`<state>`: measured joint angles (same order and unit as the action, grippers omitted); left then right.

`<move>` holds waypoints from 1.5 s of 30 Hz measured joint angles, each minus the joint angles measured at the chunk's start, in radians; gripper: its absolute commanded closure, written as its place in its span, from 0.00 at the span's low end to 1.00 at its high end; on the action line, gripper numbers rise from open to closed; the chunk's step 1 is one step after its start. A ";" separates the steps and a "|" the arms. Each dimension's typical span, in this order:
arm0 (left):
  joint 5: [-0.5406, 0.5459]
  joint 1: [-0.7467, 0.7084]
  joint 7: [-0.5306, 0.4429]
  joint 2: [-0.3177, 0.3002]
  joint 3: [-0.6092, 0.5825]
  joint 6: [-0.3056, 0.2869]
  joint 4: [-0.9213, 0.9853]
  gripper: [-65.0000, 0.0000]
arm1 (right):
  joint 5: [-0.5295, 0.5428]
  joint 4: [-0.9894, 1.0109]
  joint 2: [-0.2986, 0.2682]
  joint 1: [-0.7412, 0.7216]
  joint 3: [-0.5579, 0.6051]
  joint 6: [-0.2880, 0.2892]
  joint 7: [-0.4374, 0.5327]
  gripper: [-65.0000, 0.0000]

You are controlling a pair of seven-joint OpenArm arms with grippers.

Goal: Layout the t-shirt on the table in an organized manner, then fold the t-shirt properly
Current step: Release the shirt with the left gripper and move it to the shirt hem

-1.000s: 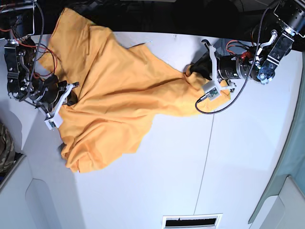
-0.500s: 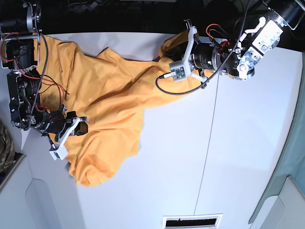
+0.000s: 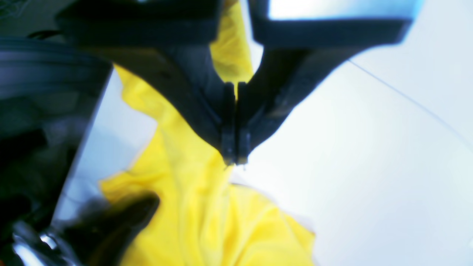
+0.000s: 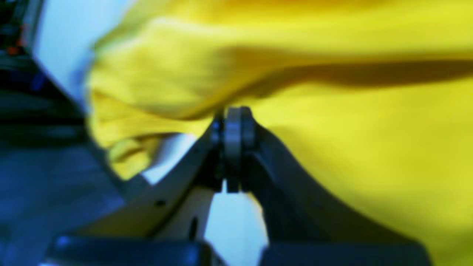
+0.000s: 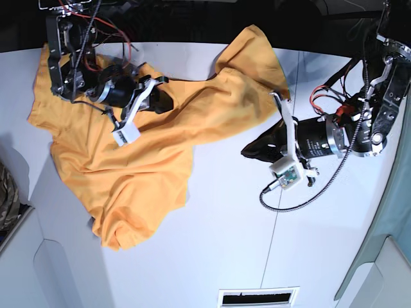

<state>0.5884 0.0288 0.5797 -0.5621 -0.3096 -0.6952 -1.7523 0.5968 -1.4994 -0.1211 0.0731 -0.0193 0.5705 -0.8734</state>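
Shirt (image 5: pixel 148 154) rumpled on table (image 5: pixel 225 244). Only right gripper clenched on shirt cloth, near its top; left gripper (image 5: pixel 280 102) empty, off its right edge.

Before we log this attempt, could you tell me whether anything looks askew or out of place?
Yes: the t-shirt lies bunched and diagonal on the table, not flat. Only the right gripper is clamped on its fabric.

Dark backdrop (image 5: pixel 192 19), floor vent (image 5: pixel 259 298) (slotted), camouflage cloth (image 5: pixel 8 196)
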 measured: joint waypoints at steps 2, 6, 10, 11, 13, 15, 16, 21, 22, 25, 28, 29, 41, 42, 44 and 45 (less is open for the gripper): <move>-0.002 0.042 0.005 0.060 -0.003 0.000 0.084 1.00 | -0.072 0.000 0.035 0.021 0.003 0.002 0.000 1.00; 0.005 0.132 -0.004 0.150 0.000 0.002 0.221 0.82 | -0.142 -0.002 0.005 0.069 -0.002 -0.017 -0.002 1.00; -0.008 0.180 -0.010 0.232 0.000 0.005 0.346 0.65 | -0.096 -0.009 -0.050 0.134 -0.050 -0.012 0.021 1.00; -0.016 0.196 -0.018 0.256 -0.001 0.005 0.384 0.60 | -0.086 -0.009 -0.058 0.143 -0.069 -0.012 0.021 1.00; -0.055 0.234 -0.058 0.297 -0.004 0.009 0.458 0.53 | -0.063 -0.009 -0.070 0.149 -0.109 -0.011 0.019 1.00; -0.092 0.275 -0.094 0.336 -0.004 0.039 0.536 0.53 | -0.042 -0.009 -0.084 0.154 -0.151 -0.013 0.011 1.00; -0.119 0.294 -0.107 0.359 -0.003 0.058 0.578 0.53 | -0.038 -0.008 -0.093 0.154 -0.173 -0.013 0.007 1.00; -0.211 0.377 -0.144 0.458 -0.005 0.100 0.785 0.53 | -0.040 -0.008 -0.110 0.154 -0.259 -0.017 0.000 1.00; -0.220 0.391 -0.150 0.469 -0.005 0.100 0.821 0.53 | -0.040 -0.008 -0.109 0.154 -0.276 -0.017 -0.002 1.00; -0.235 0.431 -0.181 0.487 -0.005 0.137 0.904 0.53 | -0.043 -0.008 -0.106 0.154 -0.332 -0.019 -0.008 1.00; -0.272 0.457 -0.193 0.502 -0.003 0.194 0.956 0.53 | -0.039 -0.008 -0.106 0.154 -0.381 -0.021 -0.011 1.00; -0.288 0.459 -0.195 0.514 -0.002 0.219 0.966 0.53 | -0.027 -0.008 -0.106 0.156 -0.393 -0.023 -0.011 1.00; -0.420 0.456 -0.230 0.590 -0.003 0.526 0.981 0.53 | 0.047 -0.008 -0.103 0.157 -0.401 -0.014 -0.060 1.00; -0.419 0.457 -0.230 0.593 -0.002 0.526 0.981 0.53 | 0.046 -0.009 -0.103 0.157 -0.401 -0.014 -0.060 1.00; -0.413 0.457 -0.234 0.602 -0.002 0.526 0.981 0.53 | 0.047 -0.009 -0.103 0.157 -0.401 -0.014 -0.060 1.00; -0.413 0.456 -0.233 0.611 -0.002 0.526 0.982 0.53 | 0.047 -0.009 -0.103 0.157 -0.401 -0.013 -0.060 1.00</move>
<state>0.1757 0.4847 0.3470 0.0486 -0.3119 -0.1696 -0.7708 0.6437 -1.5082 -0.2245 0.2298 -0.4198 0.5571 -0.9337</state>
